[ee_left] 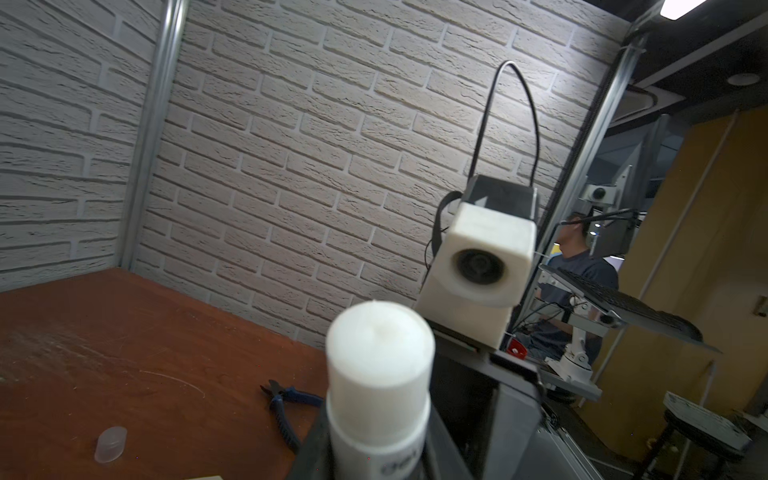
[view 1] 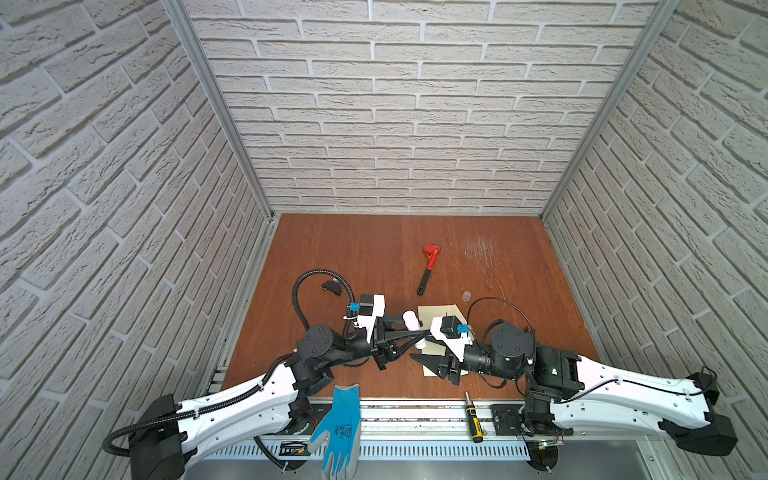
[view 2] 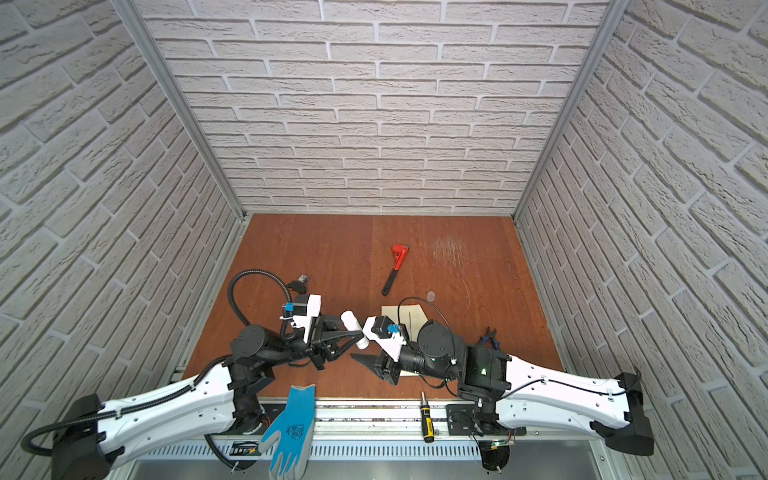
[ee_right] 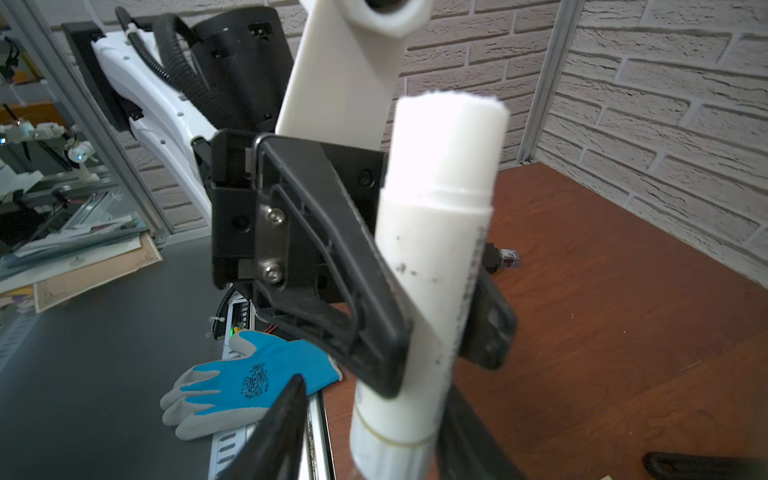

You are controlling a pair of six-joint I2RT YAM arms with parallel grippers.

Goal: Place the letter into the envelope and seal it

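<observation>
A white glue stick (view 1: 411, 322) (view 2: 351, 322) hangs above the table, tilted, with my left gripper (view 1: 415, 334) (ee_left: 380, 465) shut on its body. Its uncapped glue end (ee_left: 380, 345) points toward the left wrist camera. My right gripper (ee_right: 370, 440) stands open around the stick's base (ee_right: 395, 432), with a clear gap on one side; one of its fingers (view 1: 422, 360) shows in both top views. The cream envelope (view 1: 440, 311) (view 2: 409, 316) lies flat on the table under my right gripper, mostly covered by the right arm. The letter is hidden from view.
A red pipe wrench (view 1: 430, 266) lies farther back. A clear cap (view 1: 466, 296) (ee_left: 110, 444) sits beside the envelope. Blue pliers (view 2: 492, 336) (ee_left: 286, 405) lie to the right. A blue glove (view 1: 338, 424) and a screwdriver (view 1: 473, 417) rest on the front rail. Brick walls enclose three sides.
</observation>
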